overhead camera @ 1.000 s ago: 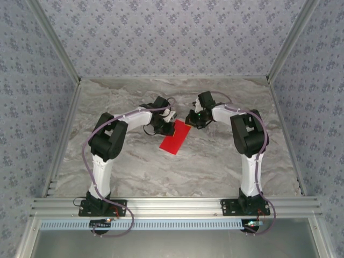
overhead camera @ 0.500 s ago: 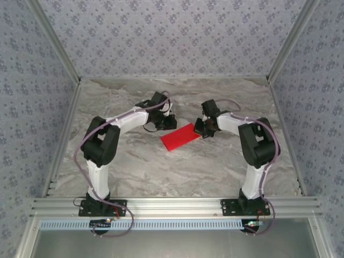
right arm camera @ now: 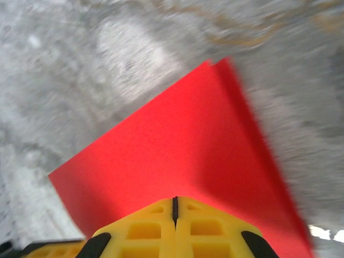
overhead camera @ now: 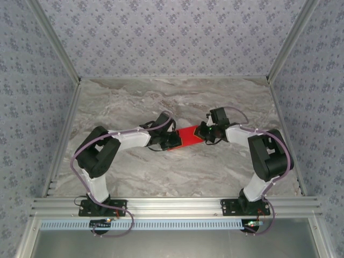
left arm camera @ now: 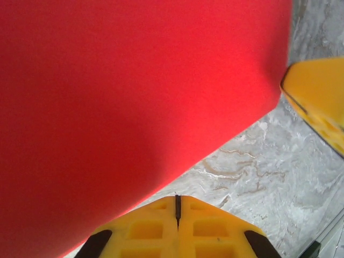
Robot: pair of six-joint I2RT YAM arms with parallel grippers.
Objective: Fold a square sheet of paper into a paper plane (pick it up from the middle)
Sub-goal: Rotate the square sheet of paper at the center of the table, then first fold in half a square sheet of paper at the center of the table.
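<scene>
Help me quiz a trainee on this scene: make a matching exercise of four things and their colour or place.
Things:
1. square sheet of paper
2. left gripper
3. right gripper
4. table

Colour or place:
A. grey, marbled
B. shut, at the paper's left end seen from above
C. bright red
D. shut, at the paper's right end seen from above

Pairs: 1-C, 2-B, 3-D, 4-A

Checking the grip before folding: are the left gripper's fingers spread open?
No, the left gripper has its yellow fingers pressed together at a thin seam.
</scene>
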